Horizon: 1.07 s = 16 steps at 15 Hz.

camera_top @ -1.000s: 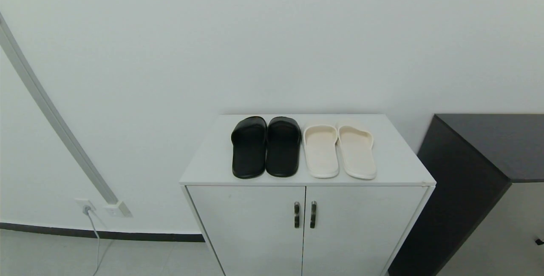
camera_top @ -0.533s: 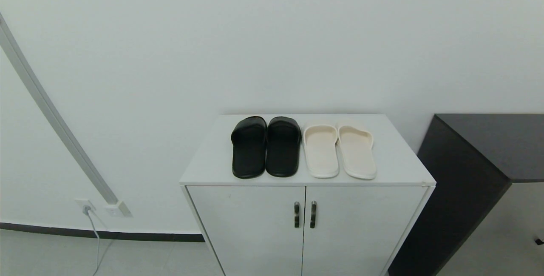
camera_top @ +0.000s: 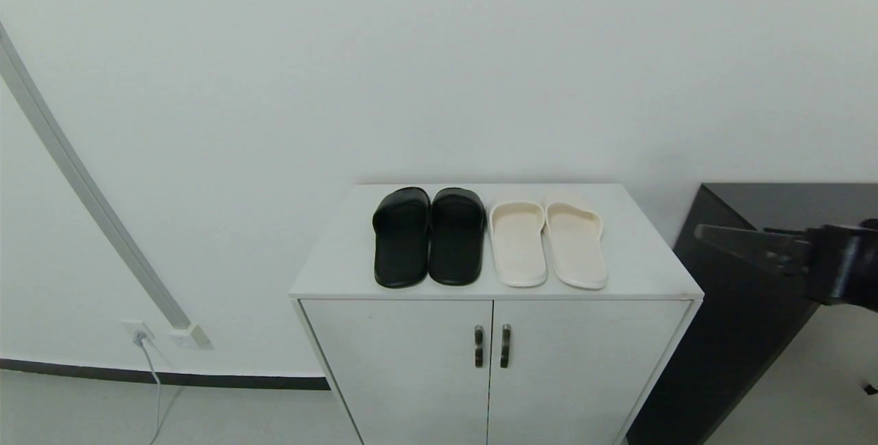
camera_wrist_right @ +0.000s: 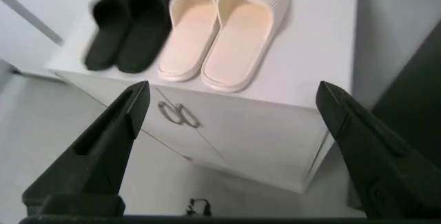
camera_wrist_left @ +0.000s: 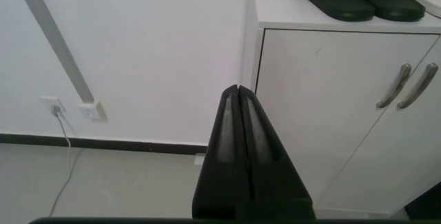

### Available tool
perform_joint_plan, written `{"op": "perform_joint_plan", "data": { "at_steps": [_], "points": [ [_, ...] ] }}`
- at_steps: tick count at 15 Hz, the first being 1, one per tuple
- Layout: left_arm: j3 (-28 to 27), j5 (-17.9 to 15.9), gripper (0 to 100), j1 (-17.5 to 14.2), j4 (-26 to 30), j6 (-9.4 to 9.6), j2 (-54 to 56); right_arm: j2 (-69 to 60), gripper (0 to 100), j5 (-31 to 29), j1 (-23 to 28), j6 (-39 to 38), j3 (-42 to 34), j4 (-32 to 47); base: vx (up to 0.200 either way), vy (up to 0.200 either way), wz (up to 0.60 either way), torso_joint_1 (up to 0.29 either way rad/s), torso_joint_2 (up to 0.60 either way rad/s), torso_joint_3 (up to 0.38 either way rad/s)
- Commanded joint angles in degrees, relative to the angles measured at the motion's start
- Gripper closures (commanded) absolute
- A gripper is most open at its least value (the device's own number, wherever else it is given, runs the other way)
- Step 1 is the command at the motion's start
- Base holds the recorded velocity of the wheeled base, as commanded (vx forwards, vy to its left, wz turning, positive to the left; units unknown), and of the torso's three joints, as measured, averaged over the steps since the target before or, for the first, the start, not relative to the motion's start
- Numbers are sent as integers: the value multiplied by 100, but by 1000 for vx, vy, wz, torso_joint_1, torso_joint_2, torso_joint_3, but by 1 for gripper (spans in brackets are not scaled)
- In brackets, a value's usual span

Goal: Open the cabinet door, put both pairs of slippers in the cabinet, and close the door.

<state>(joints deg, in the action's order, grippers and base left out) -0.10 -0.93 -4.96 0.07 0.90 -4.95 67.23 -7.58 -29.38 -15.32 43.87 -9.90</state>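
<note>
Cabinet [camera_top: 405, 369] is white with both doors shut, its back to the wall [camera_top: 439, 68] and its lower part cut off by the frame. We see open floor [camera_top: 82, 411] on its left. On its right a dark unit [camera_top: 741, 321] stands just beside it; we cannot tell if they touch. Black slippers [camera_top: 411, 246] and cream slippers [camera_top: 528, 246] sit side by side on the cabinet top, heels near the front edge, with bare top either side. Right tool [camera_wrist_right: 233, 93], fingers wide apart, hangs in front of the dark unit, well apart from the slippers. Left tool [camera_wrist_left: 238, 100], fingers pressed together, sits low off the cabinet's left front corner, touching nothing. Two handles [camera_top: 505, 345] flank the door seam. We note a wall socket [camera_top: 137, 332] with a cable low on the left. The black pair is blurred in the right wrist view and cropped in the left.
</note>
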Motion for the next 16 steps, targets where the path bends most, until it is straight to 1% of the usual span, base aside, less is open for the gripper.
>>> {"op": "perform_joint_plan", "data": {
  "at_steps": [1,2,3,5,10,12,15,16],
  "points": [
    [1,5,100,4,1,-2,3,1169,0,-411,-516,-155,693,-47,0,0,0,0,0,0],
    [1,5,100,-5,1,-2,3,1609,0,-780,-718,-173,939,-161,0,0,0,0,0,0],
    [1,5,100,-5,1,-2,3,1881,0,-1035,-806,-164,1071,-328,0,0,0,0,0,0],
    [1,-4,100,-5,1,-2,3,2312,0,-1316,-956,-155,1246,-654,0,0,0,0,0,0],
    [1,-4,100,4,1,42,3,2892,0,-1905,-1290,-129,1677,-698,0,0,0,0,0,0],
    [1,-13,100,4,1,50,3,3314,0,-2353,-1457,-129,1888,-847,0,0,0,0,0,0],
    [1,-13,100,-5,1,42,3,3912,0,-2766,-1465,-120,2117,-1286,0,0,0,0,0,0],
    [1,-13,100,-5,1,42,3,4087,0,-2819,-1457,-120,2196,-1348,0,0,0,0,0,0]
  ]
}}
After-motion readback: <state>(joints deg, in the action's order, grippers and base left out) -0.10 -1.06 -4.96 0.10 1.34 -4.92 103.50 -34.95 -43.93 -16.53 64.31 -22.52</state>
